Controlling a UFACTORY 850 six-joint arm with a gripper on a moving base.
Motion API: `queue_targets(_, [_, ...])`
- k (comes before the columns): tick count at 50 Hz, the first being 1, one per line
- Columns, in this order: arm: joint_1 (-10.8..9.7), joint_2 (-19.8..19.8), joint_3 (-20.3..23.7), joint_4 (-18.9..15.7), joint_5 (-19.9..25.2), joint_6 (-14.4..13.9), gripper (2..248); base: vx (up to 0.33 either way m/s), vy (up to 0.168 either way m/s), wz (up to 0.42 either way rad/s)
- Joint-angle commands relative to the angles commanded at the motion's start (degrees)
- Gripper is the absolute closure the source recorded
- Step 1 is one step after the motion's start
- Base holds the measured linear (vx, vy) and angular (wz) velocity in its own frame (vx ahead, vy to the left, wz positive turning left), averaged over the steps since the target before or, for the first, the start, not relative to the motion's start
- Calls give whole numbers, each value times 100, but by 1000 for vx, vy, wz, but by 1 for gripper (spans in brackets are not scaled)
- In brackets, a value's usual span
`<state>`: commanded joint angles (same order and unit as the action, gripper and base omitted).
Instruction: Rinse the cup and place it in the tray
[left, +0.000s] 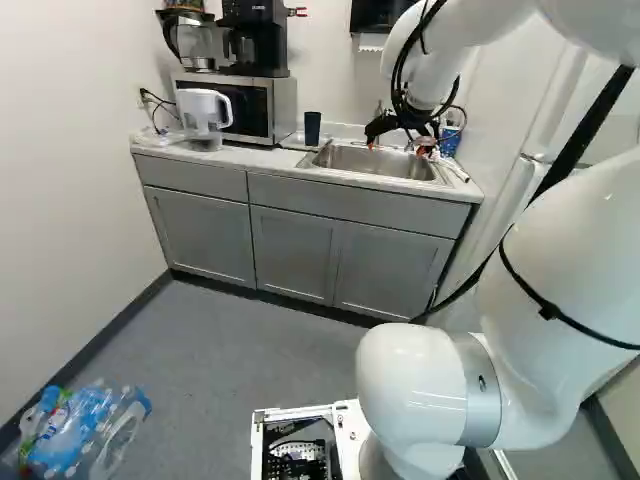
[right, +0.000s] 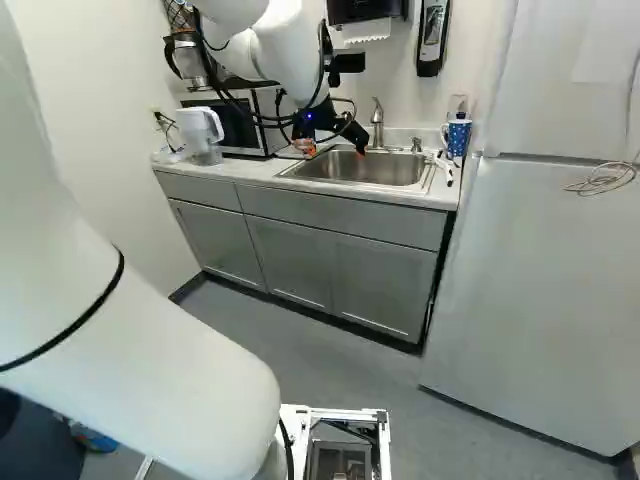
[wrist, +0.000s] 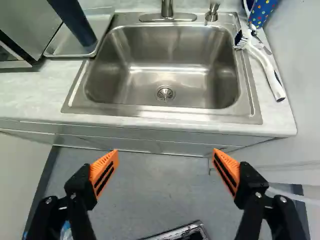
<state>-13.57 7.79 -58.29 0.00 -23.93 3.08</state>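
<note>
The gripper (left: 398, 147) held its orange-padded fingers wide apart; left of the smooth steel sink (wrist: 165, 112), the dark cylindrical cup (wrist: 80, 27) stood in the shallow metal tray (wrist: 65, 44)

cup (wrist: 77, 25): dark blue | mug (wrist: 264, 11): blue, multicoloured dots | cabinets (left: 292, 250): grey

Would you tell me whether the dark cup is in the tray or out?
In: the dark cup stands within the rim of the metal tray, beside the sink.

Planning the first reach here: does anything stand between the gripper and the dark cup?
Nothing visible stands between the open gripper and the dark cup, which is in the metal tray beside the sink.
</note>
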Motion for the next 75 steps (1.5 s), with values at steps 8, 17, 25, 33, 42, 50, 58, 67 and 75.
queue_targets(8, [16,9,61,0,85,-4,3,0,0,0])
queue_targets(17, [43,26,168,0,234,-10,3,0,0,0])
queue_targets(25, [75,45,293,0,407,-17,3,0,0,0])
queue_targets(33, [114,69,448,0,621,-26,3,0,0,0])
queue_targets(42, [167,101,657,0,911,-38,3,0,0,0])
queue_targets(50, [222,135,874,0,1212,-50,3,0,0,0])
queue_targets(58, [285,173,1121,0,1555,-65,3,0,0,0])
queue_targets(67, [367,222,1441,0,1999,-83,3,0,0,0])
queue_targets(75, [446,270,1751,0,2429,-101,3,0,0,0])
